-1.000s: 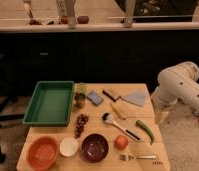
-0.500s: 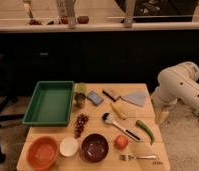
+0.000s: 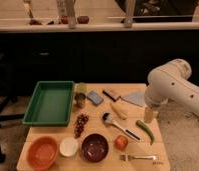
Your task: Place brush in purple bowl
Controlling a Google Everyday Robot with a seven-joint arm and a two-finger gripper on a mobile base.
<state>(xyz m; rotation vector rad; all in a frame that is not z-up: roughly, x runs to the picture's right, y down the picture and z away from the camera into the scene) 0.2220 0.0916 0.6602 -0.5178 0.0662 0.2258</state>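
Brush (image 3: pixel 121 128): lies flat on desk (image 3: pixel 95 120), right of centre, dark head toward upper left, white handle running lower right. Near purple bowl (image 3: pixel 95 147), not touching it. Tool (image 3: pixel 150 116): hangs at desk's right edge, beside the brush handle; I cannot tell its state.

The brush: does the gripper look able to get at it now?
Probably yes. The gripper hangs over the table's right side, close to the brush, which lies uncovered. Only the long green vegetable lies between them, low and flat.
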